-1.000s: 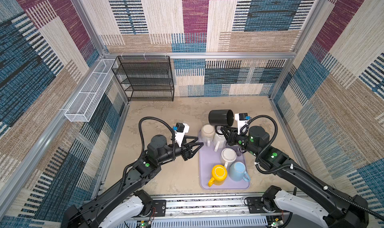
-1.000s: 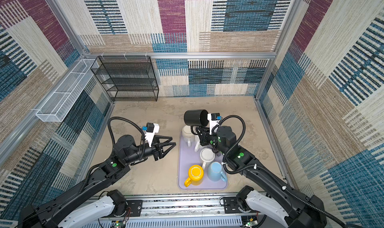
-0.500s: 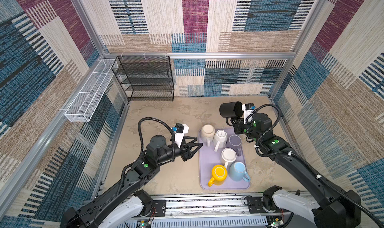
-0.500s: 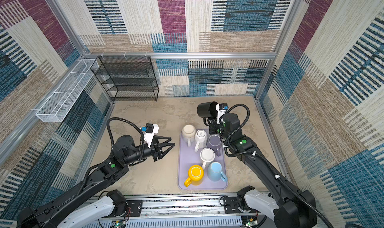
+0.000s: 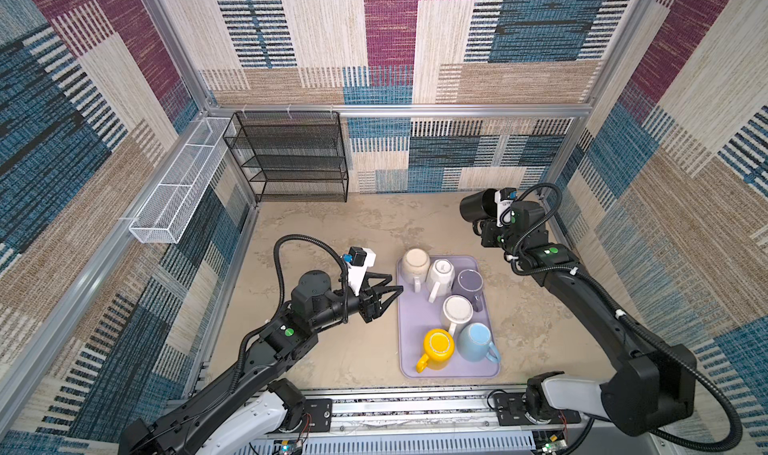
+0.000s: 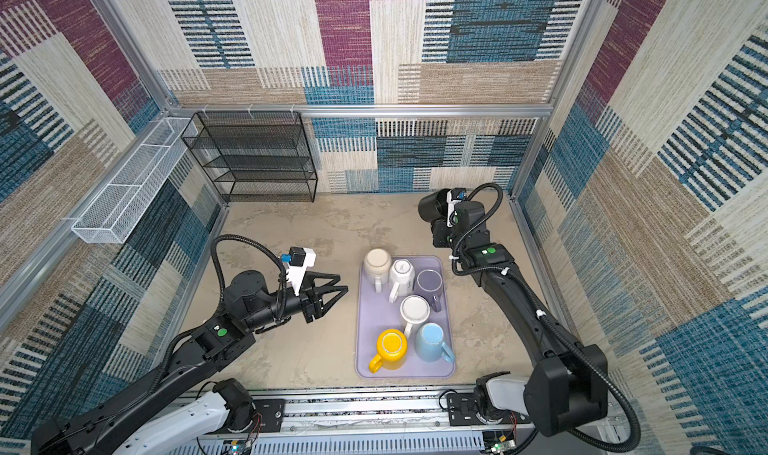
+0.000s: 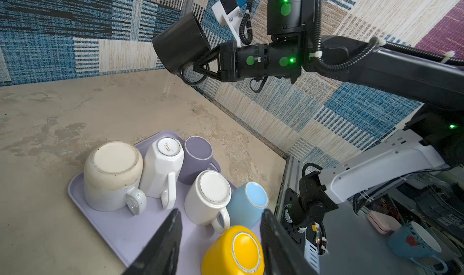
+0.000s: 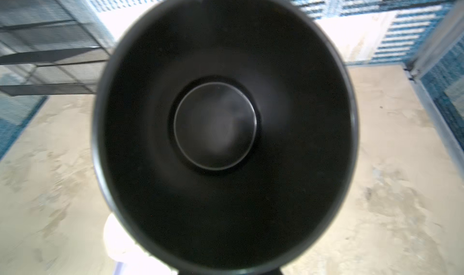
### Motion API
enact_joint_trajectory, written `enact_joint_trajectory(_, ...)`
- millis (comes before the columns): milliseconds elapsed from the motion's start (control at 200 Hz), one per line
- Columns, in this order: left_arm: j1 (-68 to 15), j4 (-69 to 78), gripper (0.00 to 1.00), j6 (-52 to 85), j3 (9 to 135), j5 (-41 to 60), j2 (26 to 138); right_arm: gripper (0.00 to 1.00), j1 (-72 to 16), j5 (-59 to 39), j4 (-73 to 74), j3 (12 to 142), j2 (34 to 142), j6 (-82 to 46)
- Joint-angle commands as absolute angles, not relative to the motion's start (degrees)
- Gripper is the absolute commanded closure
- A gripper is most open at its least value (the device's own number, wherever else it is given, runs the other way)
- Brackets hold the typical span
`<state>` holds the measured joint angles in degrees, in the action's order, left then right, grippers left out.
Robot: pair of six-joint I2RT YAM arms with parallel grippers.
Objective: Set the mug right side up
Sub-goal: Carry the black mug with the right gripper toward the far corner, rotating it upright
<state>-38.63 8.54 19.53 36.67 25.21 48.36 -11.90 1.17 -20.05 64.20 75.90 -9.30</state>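
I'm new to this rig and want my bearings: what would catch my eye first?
A black mug, gripped in the right claw, hangs tipped sideways over the back right of the table. Six mugs stand upside down on a lilac tray mid-table, with the open left claw at its edge.

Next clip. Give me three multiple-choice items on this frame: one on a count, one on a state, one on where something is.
1. How many mugs stand on the tray? A. Four B. Five C. Six
2. The left claw is: A. Open and empty B. Shut on a mug C. Shut on the tray's rim
3. Where is the black mug? A. Standing on the tray B. In the air, gripped by the right claw C. In the left claw
C: six upturned bases show. A: its jaws stand apart beside the tray, nothing between them. B: it hangs on its side beyond the tray.
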Motion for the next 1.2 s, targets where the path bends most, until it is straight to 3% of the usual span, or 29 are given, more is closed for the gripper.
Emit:
enact_joint_trajectory(0, -38.5, 7.4, 0.49, 17.8, 37.2, 23.9, 47.7, 1.0, -10.0, 4.2, -18.8, 68.1, 80.0, -6.5)
enact_joint_trajectory(491, -38.6, 4.6, 0.49, 16.8, 37.4, 22.0, 45.0, 1.0, 0.2, 5.7, -38.4, 100.4, 111.2, 2.3)
enact_joint_trajectory(822, -38.5, 1.4, 0.49, 15.9, 38.8, 20.0, 44.4, 1.0, 1.9, 10.0, -41.6, 106.3, 120.3, 4.9)
enact_joint_trajectory(1197, -38.5, -0.6, 0.49, 15.1, 38.6, 18.3, 42.2, 1.0, 2.1, 9.2, -41.3, 107.6, 122.8, 5.3)
